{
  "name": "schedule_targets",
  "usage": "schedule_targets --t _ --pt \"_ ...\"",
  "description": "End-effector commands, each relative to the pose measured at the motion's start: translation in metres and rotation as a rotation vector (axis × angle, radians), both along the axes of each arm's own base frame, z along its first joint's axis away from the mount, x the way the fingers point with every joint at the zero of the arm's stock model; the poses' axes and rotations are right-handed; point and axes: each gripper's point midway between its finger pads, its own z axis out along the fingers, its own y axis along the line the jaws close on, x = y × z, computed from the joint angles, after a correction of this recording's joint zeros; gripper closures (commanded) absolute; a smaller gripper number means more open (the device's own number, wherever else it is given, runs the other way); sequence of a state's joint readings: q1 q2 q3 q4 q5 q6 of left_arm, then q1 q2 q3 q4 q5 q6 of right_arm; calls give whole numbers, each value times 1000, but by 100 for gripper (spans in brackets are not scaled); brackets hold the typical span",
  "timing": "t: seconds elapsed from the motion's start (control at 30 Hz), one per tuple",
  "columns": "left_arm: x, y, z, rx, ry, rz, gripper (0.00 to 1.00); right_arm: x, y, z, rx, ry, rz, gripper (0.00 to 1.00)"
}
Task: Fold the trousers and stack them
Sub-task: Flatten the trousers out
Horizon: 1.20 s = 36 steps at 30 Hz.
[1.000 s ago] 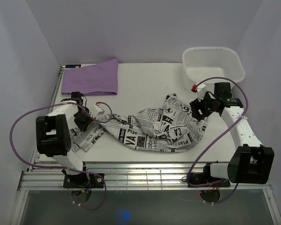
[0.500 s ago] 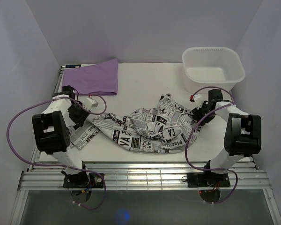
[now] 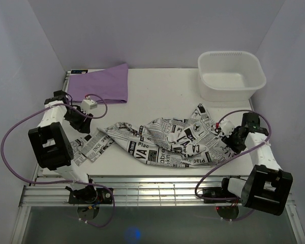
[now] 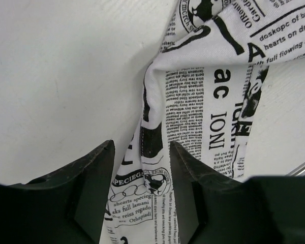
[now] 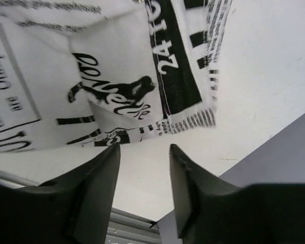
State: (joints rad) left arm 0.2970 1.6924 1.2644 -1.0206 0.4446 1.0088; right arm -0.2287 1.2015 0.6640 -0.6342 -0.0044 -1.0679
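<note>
My left gripper [image 4: 141, 148], fingers apart and gripping nothing, straddles one end of the trousers [image 3: 168, 142], and my right gripper [image 5: 144, 152] gapes empty just off the other, the cloth lying stretched along the table [image 3: 162, 86], probably for folding.

Bright, even overhead light, soft shadows (right wrist view slightly blurred).

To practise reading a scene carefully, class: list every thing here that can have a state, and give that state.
trousers: unfolded, rumpled, lying spread out.
purple cloth: folded, lying flat.
tub: upright, empty.
left hand: open, over the trousers' left end.
right hand: open, holding nothing, at the trousers' right edge.
</note>
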Motion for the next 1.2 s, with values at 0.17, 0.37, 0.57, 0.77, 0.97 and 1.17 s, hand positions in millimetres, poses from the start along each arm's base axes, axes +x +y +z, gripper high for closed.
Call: schedule_targets --t 0.17,0.37,0.57,0.77,0.97,1.17 --pt "-25 29 -26 1 112 121 36 92 52 98 301 -254 107 35" --pt "-45 40 -50 49 187 127 35 143 73 76 521 -101 -60 34" --pt "-54 32 -53 26 180 92 79 141 90 29 503 -36 -79 34" --pt "-3 53 -13 93 -5 67 100 103 74 -21 383 49 -120 40" --pt "64 95 38 255 -233 74 100 74 36 -54 191 102 -192 45" --pt "99 125 62 405 -389 72 100 54 4 -57 136 93 -304 46"
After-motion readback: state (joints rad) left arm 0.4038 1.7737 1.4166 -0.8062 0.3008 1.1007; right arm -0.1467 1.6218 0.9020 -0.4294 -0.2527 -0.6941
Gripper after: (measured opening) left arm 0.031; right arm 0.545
